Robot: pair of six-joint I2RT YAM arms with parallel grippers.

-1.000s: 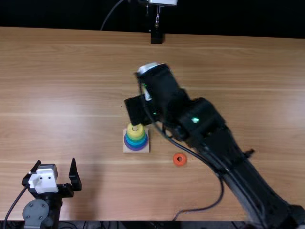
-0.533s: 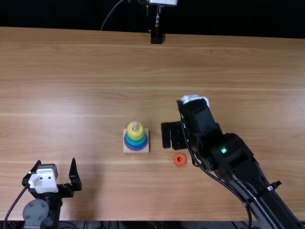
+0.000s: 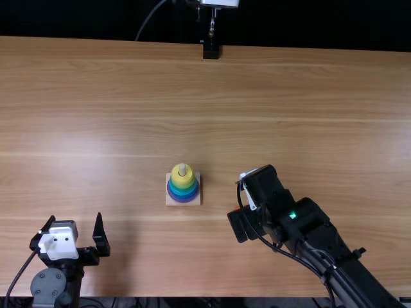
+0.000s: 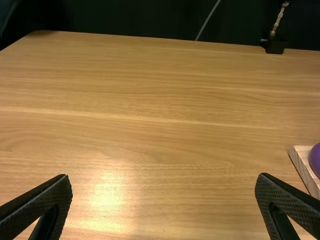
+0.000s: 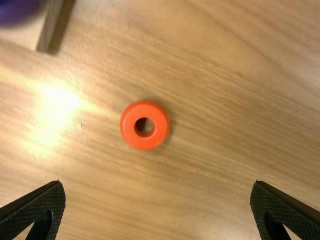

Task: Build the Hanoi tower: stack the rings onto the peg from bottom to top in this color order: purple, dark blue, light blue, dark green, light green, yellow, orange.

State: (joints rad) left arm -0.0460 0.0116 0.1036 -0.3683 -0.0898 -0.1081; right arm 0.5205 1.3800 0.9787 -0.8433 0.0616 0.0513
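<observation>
Left arm: its gripper [image 3: 72,222] stands left of the wooden base [image 3: 170,201], nearer the table's near edge. Pincer released, nothing grasped; fingers point toward the far side. Collision risk is judged low while it is parked there.

Wooden base: carries the stacked rings [image 3: 183,185], yellow uppermost, with the peg [image 3: 182,167] tip bare above. Caution: a ring lowered off the peg's axis could catch the tip, tilt and drop, or shove the base.

Right of the base, slightly nearer the near edge: the orange ring [image 5: 129,127] lies flat, apart from the base. Caution: it sits roughly midway between the fingertips, but closing uncentred could nip the rim and squirt it away. Excess descent could press the fingers into the table.

Right arm: extends in from the near right; its gripper [image 5: 157,185] is above the ring, aimed down, pincer released and empty.
</observation>
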